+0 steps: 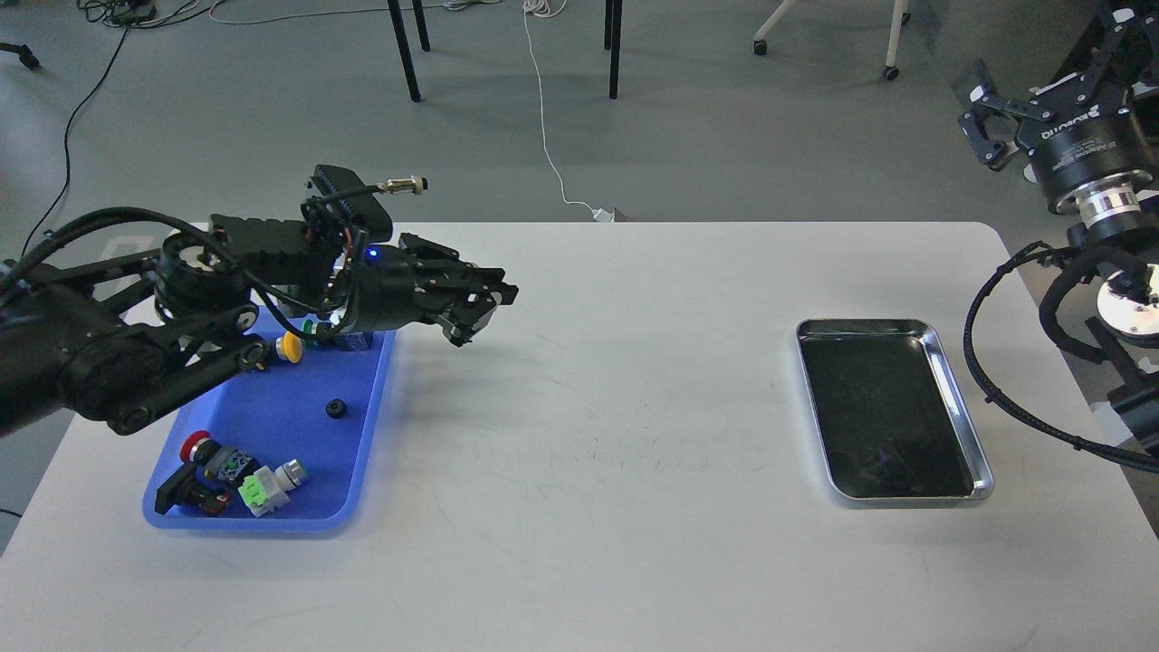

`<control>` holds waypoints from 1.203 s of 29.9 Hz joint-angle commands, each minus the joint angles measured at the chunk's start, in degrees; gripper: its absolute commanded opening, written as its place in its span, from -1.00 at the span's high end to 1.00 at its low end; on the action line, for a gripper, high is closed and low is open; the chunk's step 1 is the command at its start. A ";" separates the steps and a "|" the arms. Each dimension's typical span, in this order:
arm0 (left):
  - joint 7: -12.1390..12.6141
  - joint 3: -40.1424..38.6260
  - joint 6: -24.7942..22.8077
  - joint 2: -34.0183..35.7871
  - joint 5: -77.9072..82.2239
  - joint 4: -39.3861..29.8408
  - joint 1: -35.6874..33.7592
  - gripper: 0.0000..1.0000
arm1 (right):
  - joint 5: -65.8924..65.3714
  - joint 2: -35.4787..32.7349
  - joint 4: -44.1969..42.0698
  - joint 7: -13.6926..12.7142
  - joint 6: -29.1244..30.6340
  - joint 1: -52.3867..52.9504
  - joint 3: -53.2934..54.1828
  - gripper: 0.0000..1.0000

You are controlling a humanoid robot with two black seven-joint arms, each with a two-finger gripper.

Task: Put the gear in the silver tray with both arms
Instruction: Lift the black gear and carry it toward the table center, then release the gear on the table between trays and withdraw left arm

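Reaching in from the left, the left arm hides the far part of the blue tray, so only a yellow-capped button and a bit of green show under it. The left gripper points right, just past the tray's far right corner above the white table; its dark fingers overlap, and I cannot tell whether they are apart or grip anything. A small black gear lies alone on the blue floor, apart from the red-capped button and the green and white switch at the near edge. The silver tray lies well to the right. The right gripper is raised beyond the table's right corner, fingers spread, its arm cut off by the frame.
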 commanded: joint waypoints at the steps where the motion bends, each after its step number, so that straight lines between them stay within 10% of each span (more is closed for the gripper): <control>1: 1.51 0.54 -0.12 -8.26 0.19 2.54 0.24 0.69 | 0.00 -4.76 5.03 0.00 0.00 -4.79 -0.08 -0.99; 15: 1.08 11.08 4.27 -29.98 0.01 23.11 0.51 0.69 | -0.09 -17.08 13.57 0.97 0.00 -18.51 -0.61 -0.99; 24: 1.16 16.28 8.85 -29.98 -0.60 27.16 1.74 0.64 | -0.26 -16.64 13.66 0.97 0.00 -18.16 -0.17 -0.99; 30: 1.34 16.19 8.85 -29.98 -0.78 27.16 1.83 0.38 | -0.26 -16.46 13.66 0.97 0.00 -17.90 -0.26 -0.99; 36: 0.81 15.49 8.76 -29.98 -4.98 25.76 1.30 -0.35 | -0.35 -16.55 13.66 0.97 0.00 -17.81 -0.35 -0.99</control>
